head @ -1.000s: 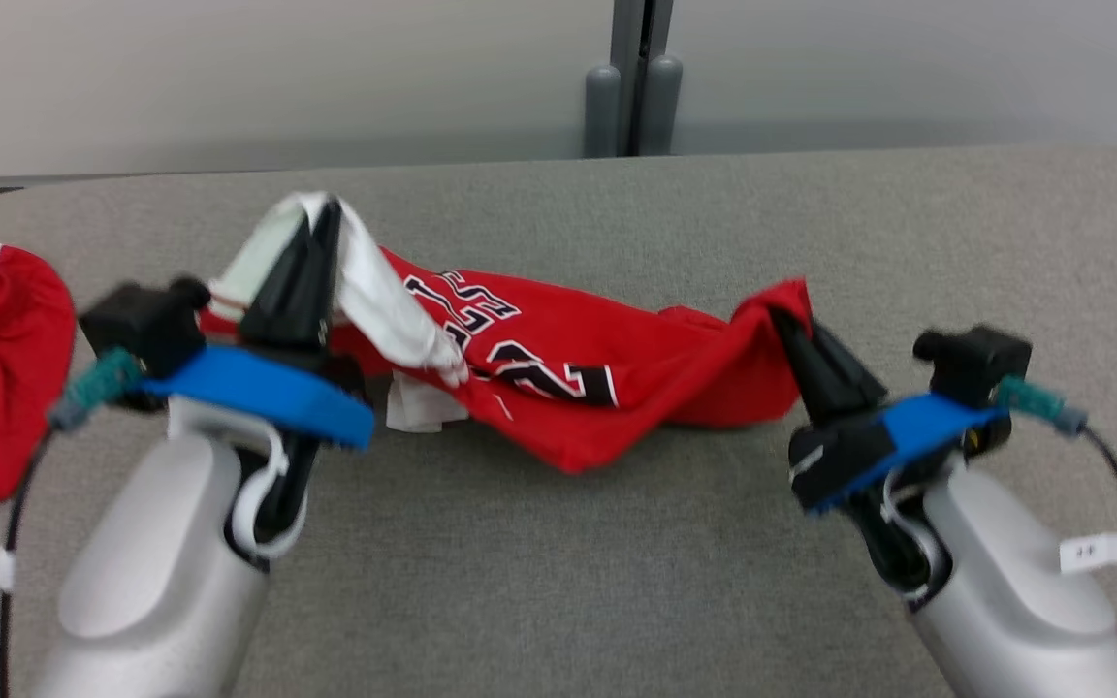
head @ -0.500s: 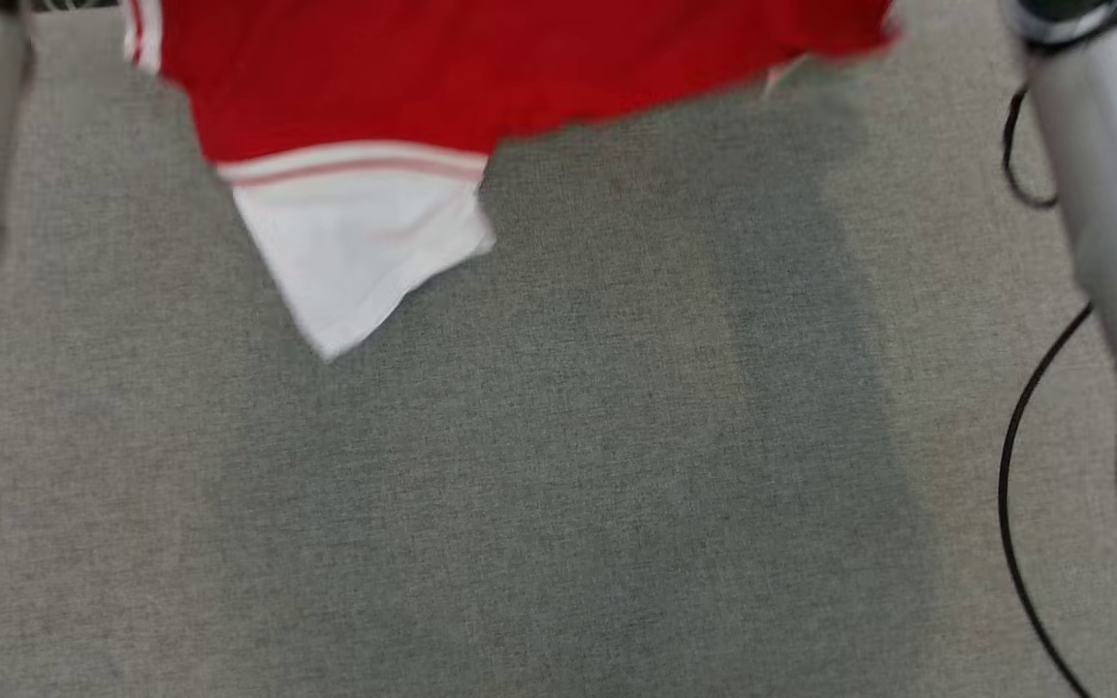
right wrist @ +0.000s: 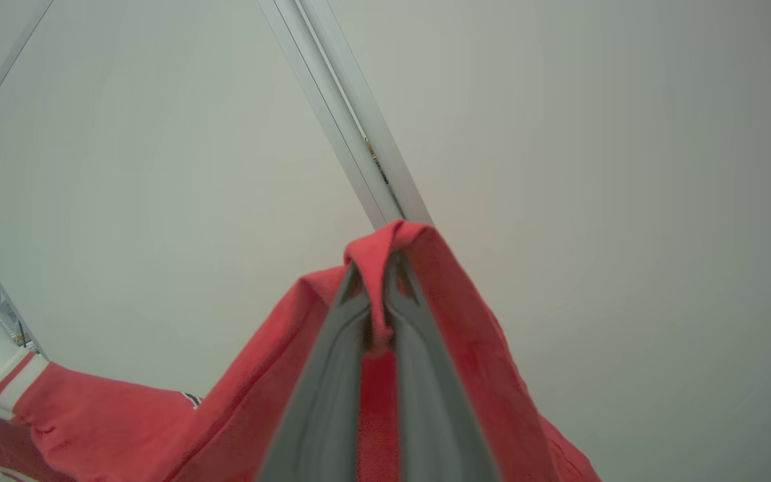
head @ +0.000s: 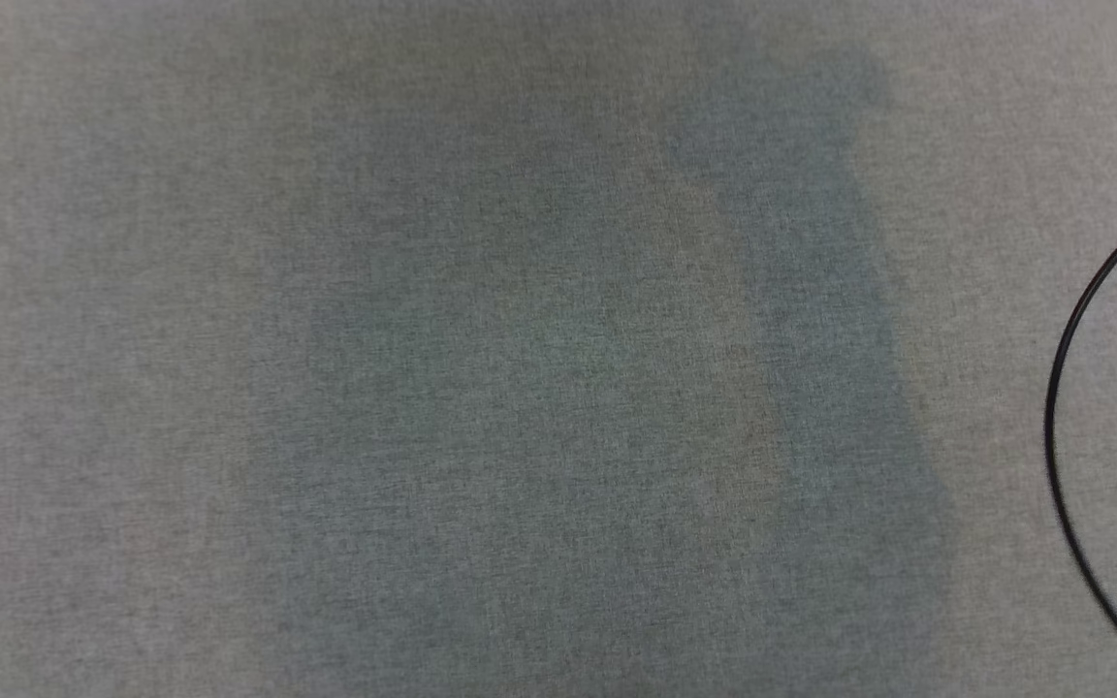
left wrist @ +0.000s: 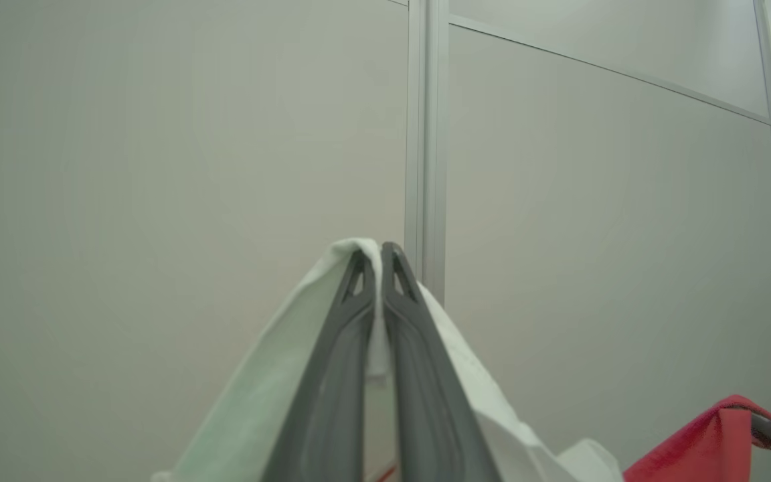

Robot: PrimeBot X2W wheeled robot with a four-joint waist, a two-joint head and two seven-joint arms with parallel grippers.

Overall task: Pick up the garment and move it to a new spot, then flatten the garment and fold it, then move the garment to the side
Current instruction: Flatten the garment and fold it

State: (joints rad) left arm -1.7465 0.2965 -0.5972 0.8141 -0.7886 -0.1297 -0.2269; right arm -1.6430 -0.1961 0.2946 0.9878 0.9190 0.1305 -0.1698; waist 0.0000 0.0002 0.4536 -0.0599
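The left gripper (left wrist: 380, 258) has its jaws clenched on a white edge of the garment (left wrist: 272, 381), which drapes down both sides of them against a pale wall (left wrist: 158, 167). The garment's long axis seems to run from one arm to the other, each holding an end. The right gripper (right wrist: 377, 268) has its jaws pinched on a red fold. The shadowed grey bench (head: 520, 388) lies below, so the garment is likely aloft; lowering it comes next.
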